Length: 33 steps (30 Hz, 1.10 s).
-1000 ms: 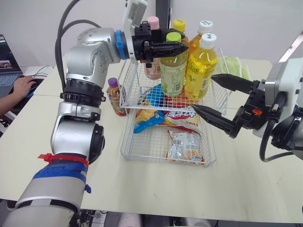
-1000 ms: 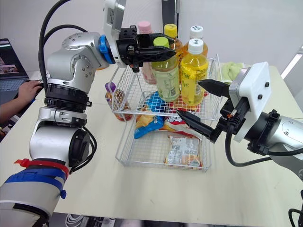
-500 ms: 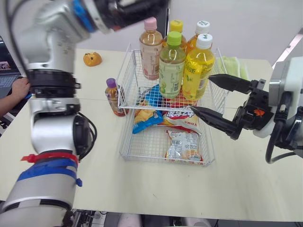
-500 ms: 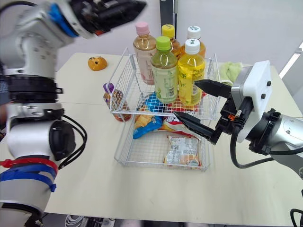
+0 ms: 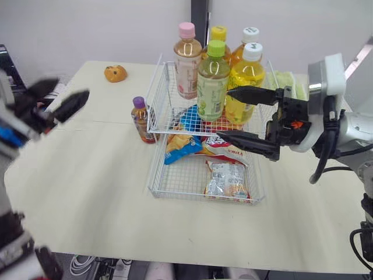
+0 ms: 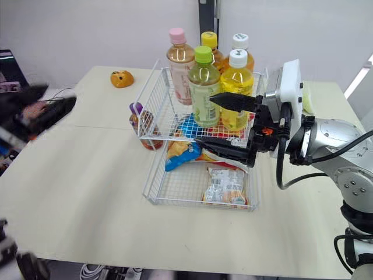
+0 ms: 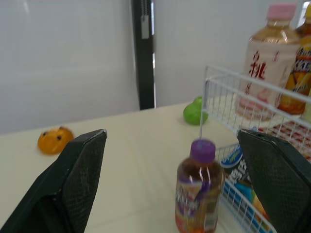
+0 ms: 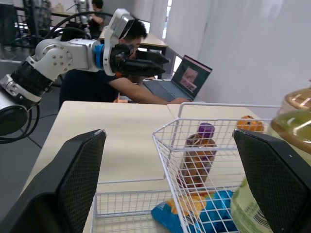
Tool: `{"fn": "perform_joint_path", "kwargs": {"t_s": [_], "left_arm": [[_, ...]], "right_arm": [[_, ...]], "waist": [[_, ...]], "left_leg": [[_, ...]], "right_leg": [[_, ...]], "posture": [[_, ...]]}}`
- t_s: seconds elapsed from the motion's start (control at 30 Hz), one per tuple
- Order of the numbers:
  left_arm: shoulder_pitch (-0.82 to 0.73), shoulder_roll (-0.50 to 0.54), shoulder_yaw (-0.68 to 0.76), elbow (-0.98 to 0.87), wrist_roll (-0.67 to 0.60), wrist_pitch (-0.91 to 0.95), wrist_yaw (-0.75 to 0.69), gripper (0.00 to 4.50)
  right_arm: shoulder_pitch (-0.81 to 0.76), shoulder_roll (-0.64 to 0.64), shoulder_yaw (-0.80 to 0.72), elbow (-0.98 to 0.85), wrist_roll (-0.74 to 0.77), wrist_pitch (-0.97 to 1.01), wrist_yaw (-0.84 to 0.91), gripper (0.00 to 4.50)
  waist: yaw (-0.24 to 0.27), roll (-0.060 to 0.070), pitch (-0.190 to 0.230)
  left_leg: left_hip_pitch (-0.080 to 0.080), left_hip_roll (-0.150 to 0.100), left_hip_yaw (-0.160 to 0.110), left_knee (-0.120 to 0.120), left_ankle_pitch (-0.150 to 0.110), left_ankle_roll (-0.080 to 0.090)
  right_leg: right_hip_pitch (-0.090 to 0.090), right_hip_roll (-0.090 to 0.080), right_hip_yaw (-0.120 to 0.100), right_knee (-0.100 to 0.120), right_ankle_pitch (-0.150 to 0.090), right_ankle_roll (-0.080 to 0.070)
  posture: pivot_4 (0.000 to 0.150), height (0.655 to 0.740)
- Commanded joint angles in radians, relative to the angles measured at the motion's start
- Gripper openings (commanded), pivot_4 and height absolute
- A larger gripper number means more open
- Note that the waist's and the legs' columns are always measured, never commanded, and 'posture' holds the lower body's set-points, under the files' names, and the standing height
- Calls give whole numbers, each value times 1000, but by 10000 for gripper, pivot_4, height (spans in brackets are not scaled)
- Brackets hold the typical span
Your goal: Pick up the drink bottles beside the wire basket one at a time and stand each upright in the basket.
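Note:
A white wire basket (image 5: 152, 177) holds several upright bottles: pink-capped (image 5: 187, 61), green-capped (image 5: 213, 81), and yellow with a white cap (image 5: 247, 79). A small purple-capped bottle (image 5: 141, 119) stands on the table just left of the basket, also seen in the left wrist view as the purple-capped bottle (image 7: 199, 194). My left gripper (image 5: 70, 90) hangs open, well to the left of that bottle and facing it. My right gripper (image 5: 224, 114) is open and empty over the basket's right side, in front of the yellow bottle.
Snack packets (image 5: 228, 179) and a blue bag (image 5: 180, 146) lie in the basket's front half. An orange toy (image 5: 115, 73) sits at the table's far left, a green cloth (image 5: 291, 81) behind the basket on the right. A person (image 8: 141, 63) sits at a laptop beyond the table.
My left arm left the green-capped bottle standing in the basket, rose, then swung down and away to the left. My right gripper moved left over the basket.

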Motion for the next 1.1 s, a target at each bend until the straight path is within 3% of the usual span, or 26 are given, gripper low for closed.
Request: {"fn": "perform_joint_path", "kwargs": {"t_s": [0.03,0.2,0.33,0.43,0.63,0.87,1.1], "left_arm": [[178,-104,120,-207,-100,19,83,44596],[399,-223,152,-339,-189,-8,149,44596],[418,-218,86,-343,-212,-39,189,44596],[327,-172,3,-294,-201,-47,231,44596],[79,-85,-264,-90,-60,-81,261,44596],[-230,-108,-511,242,134,-233,245,44596],[-400,-145,-610,471,242,-372,213,44596]], "right_arm": [[-44,29,10,34,-47,-31,63,45000],[-74,68,27,75,-88,-32,111,45000],[-82,88,24,84,-115,-28,120,45000],[-80,94,16,80,-128,-20,111,45000],[-48,80,-24,24,-137,4,53,45000],[14,33,-111,-81,-93,70,-44,45000],[50,-6,-172,-148,-34,118,-122,45000]], "waist": [[1,-2,-1],[5,-5,-3],[4,-5,-3],[9,-5,-3],[10,-5,-4],[6,-5,-3],[-1,-5,-3]], "left_leg": [[0,0,0,0,0,0],[1,0,-2,0,-1,1],[2,0,-2,0,-2,4],[2,-1,-2,0,-2,4],[2,-1,-2,0,-2,4],[1,-1,-1,-1,-1,2],[0,-1,0,-1,0,1]], "right_leg": [[0,0,0,0,0,0],[1,0,-1,1,0,0],[1,0,-1,3,0,0],[1,0,-2,5,0,0],[1,0,-1,6,0,-1],[0,0,-1,3,0,-1],[0,0,-1,2,0,-1]], "posture": [[1500,7400],[1500,7400],[1500,7400],[1500,7400],[1500,7400],[1500,7400],[1500,7400]]}}
